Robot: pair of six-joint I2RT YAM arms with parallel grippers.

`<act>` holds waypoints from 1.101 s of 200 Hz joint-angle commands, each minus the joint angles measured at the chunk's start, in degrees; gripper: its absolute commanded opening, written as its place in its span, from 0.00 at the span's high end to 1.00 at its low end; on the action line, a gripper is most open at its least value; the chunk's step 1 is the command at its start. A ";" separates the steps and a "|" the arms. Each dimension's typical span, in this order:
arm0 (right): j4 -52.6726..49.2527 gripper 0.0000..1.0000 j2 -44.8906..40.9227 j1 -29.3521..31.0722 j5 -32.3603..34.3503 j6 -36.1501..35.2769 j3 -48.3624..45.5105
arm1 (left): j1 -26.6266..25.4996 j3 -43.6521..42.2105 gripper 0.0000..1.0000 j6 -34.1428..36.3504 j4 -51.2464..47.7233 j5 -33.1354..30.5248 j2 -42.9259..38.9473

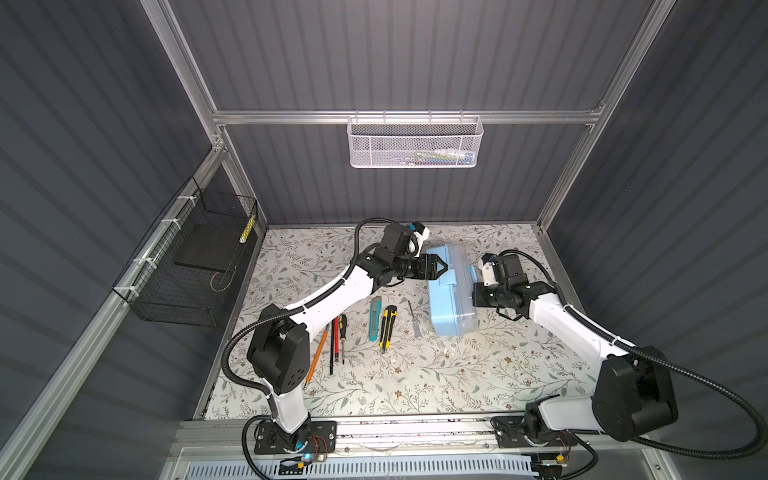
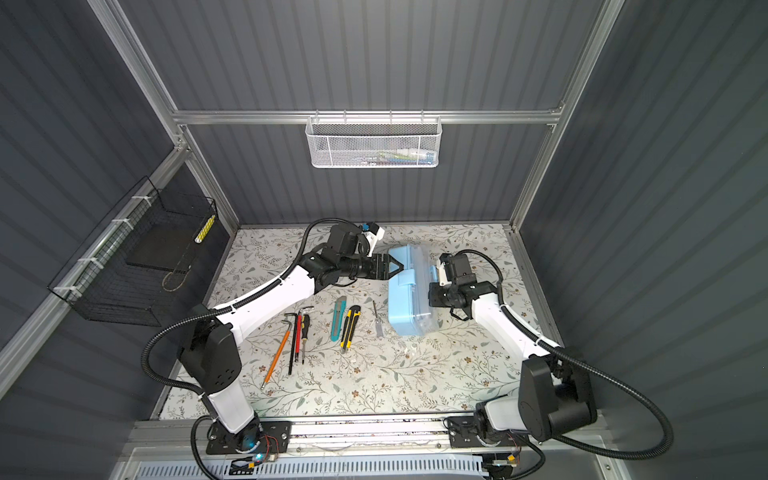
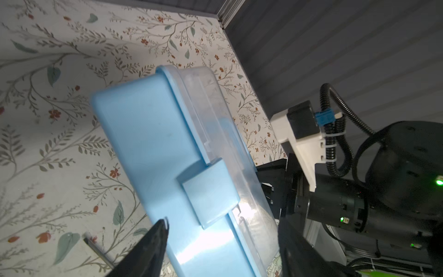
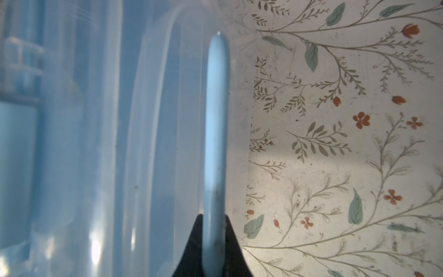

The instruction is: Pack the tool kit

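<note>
On the table [image 1: 457, 374], in both top views, our box [image 1: 451, 303] lies with its long side running from 12 to 6 o'clock. It looks tipped onto one side, with the clear lid [image 1: 466, 299] facing 3 o'clock. Our left gripper [image 1: 441, 268] is moving at 9 o'clock from the box, just beside it, spread wide and holding nothing. Our right gripper [image 1: 476, 289] is at 3 o'clock, touching the box. The tools [image 1: 376, 322] lie in a row at 8 o'clock from the box, nearer our left arm.

From the left wrist, we see the blue latch [image 3: 208, 194] right ahead, between our two open fingers [image 3: 153, 247]. We cannot tell if either finger touches the box.

From the right wrist, our gripper is pinched tight on the thin blue handle [image 4: 215, 120], holding the box.

We think the latch comes next. Our left arm is nearer and should move toward 3 o'clock.
</note>
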 commanded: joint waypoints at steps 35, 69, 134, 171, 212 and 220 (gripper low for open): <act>-1.89 1.00 1.53 0.14 5.17 -3.04 -0.76 | -1.93 1.06 0.14 -0.86 -1.64 -3.44 1.89; -1.54 1.00 1.23 0.14 5.10 -2.79 -1.21 | -2.18 1.68 0.15 -2.89 0.99 0.86 4.37; -0.82 1.00 1.79 0.14 4.58 -2.91 -1.91 | -2.25 3.49 0.18 -4.41 2.02 3.68 7.64; -0.82 1.00 2.30 0.13 4.62 -3.12 -1.31 | -2.80 3.83 0.19 -5.03 2.52 4.78 8.71; -0.38 1.00 2.93 0.18 4.64 -3.36 -0.79 | -3.25 3.66 0.19 -6.33 5.05 7.93 10.14; -0.46 1.00 3.15 0.27 4.64 -3.45 -0.63 | -3.34 3.37 0.20 -6.97 6.37 8.92 10.33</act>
